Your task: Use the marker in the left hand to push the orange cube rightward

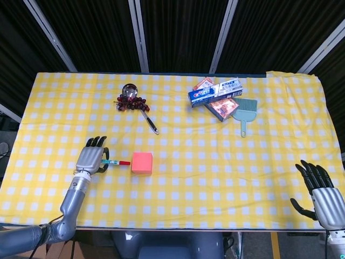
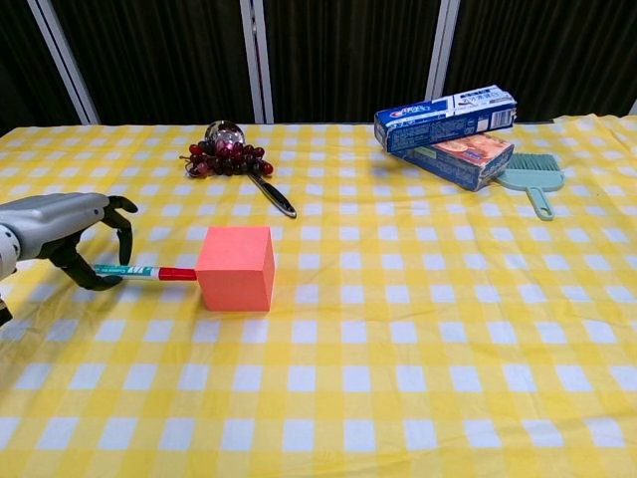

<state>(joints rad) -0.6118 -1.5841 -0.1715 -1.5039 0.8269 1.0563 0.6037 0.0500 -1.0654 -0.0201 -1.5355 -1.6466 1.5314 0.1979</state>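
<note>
- While the left hand [image 2: 70, 239] grips the marker [image 2: 144, 271] near the left edge of the surface [image 2: 418, 398], its fingers curl around the pen's rear end, and the pen points rightward, lifted slightly off the yellow checked cloth.
- The marker's red tip touches the left face of the orange cube [image 2: 236, 268]; in the head view the same contact shows, with the hand [image 1: 91, 160], marker [image 1: 116, 162] and cube [image 1: 142, 162] in one line.
- The orange cube sits on the cloth left of centre, well apart from everything but the marker.
- The right hand [image 1: 322, 195] shows only in the head view, at the lower right corner above the front right part of the surface, fingers spread and holding nothing.
- Toward the back, a bunch of dark grapes [image 2: 224, 158] lies against a metal ladle [image 2: 254, 169], whose handle runs toward the front.
- At the back right, a toothpaste box [image 2: 446, 117] rests on top of another box [image 2: 460, 158], with a small teal brush [image 2: 530, 179] just beside them.
</note>
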